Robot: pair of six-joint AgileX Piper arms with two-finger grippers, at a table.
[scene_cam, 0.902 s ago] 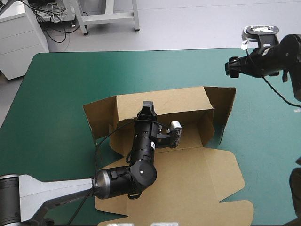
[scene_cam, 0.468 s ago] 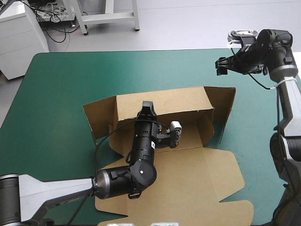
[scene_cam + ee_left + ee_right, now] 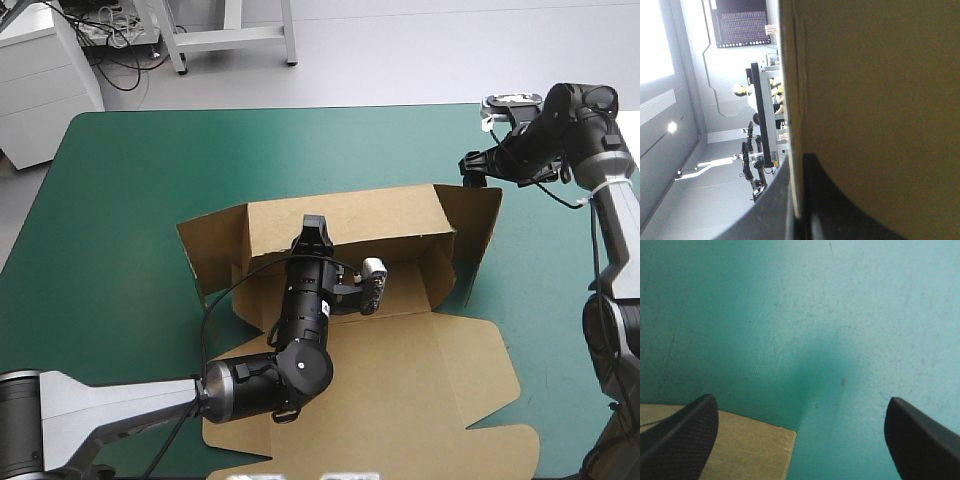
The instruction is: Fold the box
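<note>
The left arm (image 3: 300,320) reaches forward from the near left of the teal-green-covered desk (image 3: 120,200). It lies over the single brown cardboard box (image 3: 400,370), which sits mid-desk with its far wall and side flaps raised and its lid flat toward the near edge. The left gripper (image 3: 314,228) is clamped on that far wall. The right arm (image 3: 600,170) bends in from the far right. The right gripper (image 3: 473,163) hangs with fingers spread wide over bare cover, just beyond the box's far right flap.

Teal-green table (image 3: 130,200): brown box (image 3: 430,370) lies mid-table, lid flat toward near edge, walls seemingly raised.
</note>
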